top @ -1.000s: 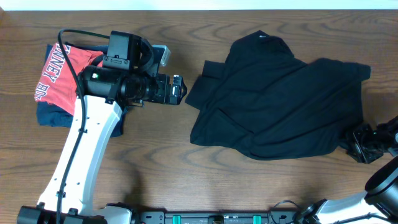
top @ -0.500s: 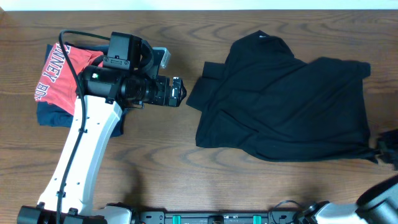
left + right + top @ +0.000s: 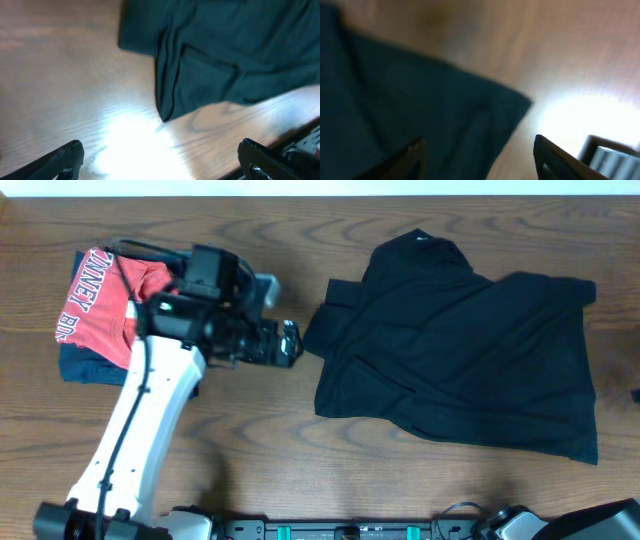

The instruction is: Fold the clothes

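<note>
The black shirt (image 3: 460, 350) lies spread on the table at centre right, collar toward the far edge, with folds along its left side. My left gripper (image 3: 292, 343) hovers just left of the shirt's left sleeve (image 3: 325, 315). Its jaws are open and empty over bare wood in the left wrist view (image 3: 162, 167), with the sleeve (image 3: 200, 75) ahead. My right gripper (image 3: 480, 162) is open and empty above a corner of the shirt (image 3: 445, 115). It is outside the overhead view at the right edge.
A red shirt with white letters (image 3: 100, 300) lies on a folded navy garment (image 3: 85, 365) at the far left, behind my left arm (image 3: 150, 430). Bare wood table (image 3: 260, 460) runs along the front. A dark table-edge fixture (image 3: 300, 145) shows in the left wrist view.
My right gripper pulled the shirt's lower right corner outward, let it go and left the overhead view. The hem now lies flatter. My left gripper shifted slightly nearer.
</note>
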### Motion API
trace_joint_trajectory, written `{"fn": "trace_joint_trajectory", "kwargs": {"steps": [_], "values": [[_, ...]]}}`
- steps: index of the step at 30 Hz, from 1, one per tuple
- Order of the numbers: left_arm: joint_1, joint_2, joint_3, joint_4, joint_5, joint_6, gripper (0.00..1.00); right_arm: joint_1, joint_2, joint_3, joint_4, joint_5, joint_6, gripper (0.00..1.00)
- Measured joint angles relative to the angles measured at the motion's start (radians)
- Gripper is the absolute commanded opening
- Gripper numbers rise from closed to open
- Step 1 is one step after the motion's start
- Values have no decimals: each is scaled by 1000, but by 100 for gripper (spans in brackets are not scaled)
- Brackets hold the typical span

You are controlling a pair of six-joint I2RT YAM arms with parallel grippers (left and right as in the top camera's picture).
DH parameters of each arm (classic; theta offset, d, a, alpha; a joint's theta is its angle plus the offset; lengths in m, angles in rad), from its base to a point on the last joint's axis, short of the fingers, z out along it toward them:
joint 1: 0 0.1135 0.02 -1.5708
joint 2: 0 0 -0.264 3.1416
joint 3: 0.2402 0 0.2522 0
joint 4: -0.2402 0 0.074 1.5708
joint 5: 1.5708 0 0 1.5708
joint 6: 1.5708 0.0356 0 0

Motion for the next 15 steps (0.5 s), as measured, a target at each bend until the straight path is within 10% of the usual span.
{"fn": "trace_joint_trajectory", "kwargs": {"steps": [8, 15], "values": [[-119, 73, -233, 188, 1, 0, 98, 72, 0, -2, -60, -159, -95, 71], [-191, 214, -310, 355, 1, 0, 78, 84, 0, -32, -45, -185, -120, 72]]}}
